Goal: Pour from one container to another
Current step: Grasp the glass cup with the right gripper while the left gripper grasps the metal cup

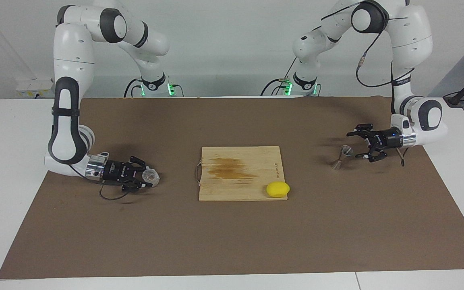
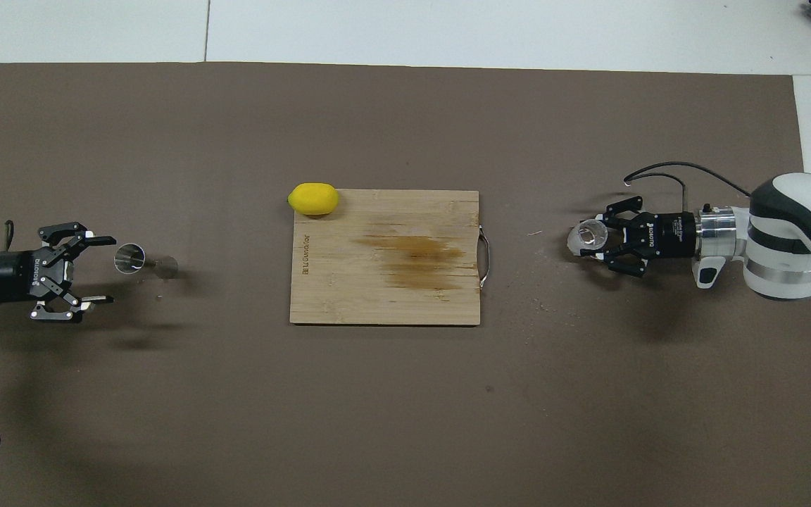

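Note:
The clear plastic cup (image 1: 150, 176) (image 2: 587, 238) sits low over the brown mat near the right arm's end of the table. My right gripper (image 1: 150, 179) (image 2: 597, 239) lies level and is shut on it, one finger on each side. The metal jigger (image 1: 341, 157) (image 2: 141, 260) stands upright on the mat near the left arm's end. My left gripper (image 1: 357, 144) (image 2: 103, 270) hangs level beside the jigger, open, its fingertips a little short of it and touching nothing.
A wooden cutting board (image 1: 236, 189) (image 2: 377, 296) with a metal handle and a dark stain lies at the middle of the mat (image 1: 232, 241). A yellow lemon (image 1: 278, 189) (image 2: 314, 198) rests on the board's corner farthest from the robots, toward the left arm's end.

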You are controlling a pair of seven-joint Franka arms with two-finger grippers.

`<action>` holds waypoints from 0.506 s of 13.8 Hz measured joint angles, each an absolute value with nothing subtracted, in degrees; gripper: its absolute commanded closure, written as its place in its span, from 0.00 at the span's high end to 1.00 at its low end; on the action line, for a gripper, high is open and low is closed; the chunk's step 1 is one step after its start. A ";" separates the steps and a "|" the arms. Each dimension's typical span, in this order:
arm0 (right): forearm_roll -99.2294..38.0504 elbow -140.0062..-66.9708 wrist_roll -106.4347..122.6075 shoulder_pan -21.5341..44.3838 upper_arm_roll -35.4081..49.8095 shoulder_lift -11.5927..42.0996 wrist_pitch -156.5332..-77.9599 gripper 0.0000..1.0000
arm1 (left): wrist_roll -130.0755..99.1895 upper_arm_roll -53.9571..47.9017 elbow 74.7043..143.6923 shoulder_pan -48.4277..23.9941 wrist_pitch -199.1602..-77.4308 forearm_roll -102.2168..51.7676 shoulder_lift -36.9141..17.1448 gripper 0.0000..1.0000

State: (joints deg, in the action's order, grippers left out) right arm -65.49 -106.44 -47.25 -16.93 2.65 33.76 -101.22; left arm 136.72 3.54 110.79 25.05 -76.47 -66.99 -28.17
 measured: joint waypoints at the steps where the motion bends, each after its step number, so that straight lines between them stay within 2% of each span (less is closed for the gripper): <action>1: -65.49 -106.22 -47.25 -16.92 2.83 33.76 -101.21 0.00 | 137.76 3.54 110.82 25.09 -76.27 -67.21 -28.99 1.00; 7: -65.50 -104.56 -46.55 -16.79 4.53 31.57 -101.09 0.00 | 140.81 2.35 112.41 24.86 -75.40 -69.00 -29.75 1.00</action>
